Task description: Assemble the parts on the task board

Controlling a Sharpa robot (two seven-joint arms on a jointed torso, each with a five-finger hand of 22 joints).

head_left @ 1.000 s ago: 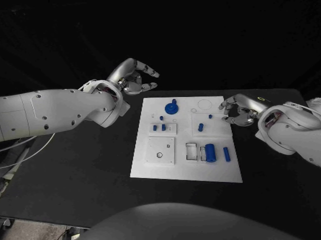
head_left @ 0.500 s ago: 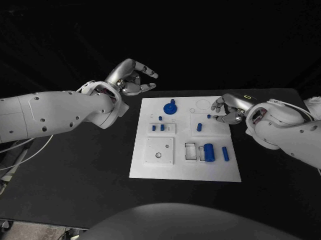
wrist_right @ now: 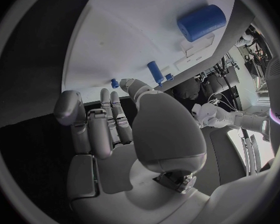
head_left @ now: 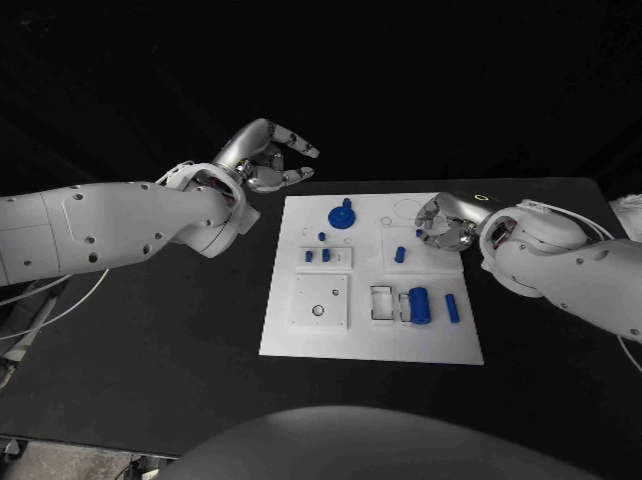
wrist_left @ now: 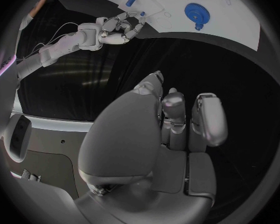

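I am holding my right hand point(head_left: 444, 226) over the far right part of the white board point(head_left: 300, 335), fingers curled loosely inward and apart, gripping nothing. Just beside its fingertips, toward my left, a small blue peg point(head_left: 401, 254) is standing in a raised white block. Nearer to me than that hand, a fat blue cylinder point(head_left: 421, 304) and a slim blue rod point(head_left: 452, 308) are lying side by side on the board; my right wrist camera is showing the cylinder point(wrist_right: 202, 22) beyond my fingers point(wrist_right: 109, 119).

I am keeping my left hand point(head_left: 268, 155) raised off the board's far left corner, above the black table point(head_left: 148, 340), fingers bent and partly spread, holding nothing. To the right of it and closer to me, a blue gear point(head_left: 343, 215) is sitting on the board, with several short blue pegs point(head_left: 318, 255) a little nearer still.
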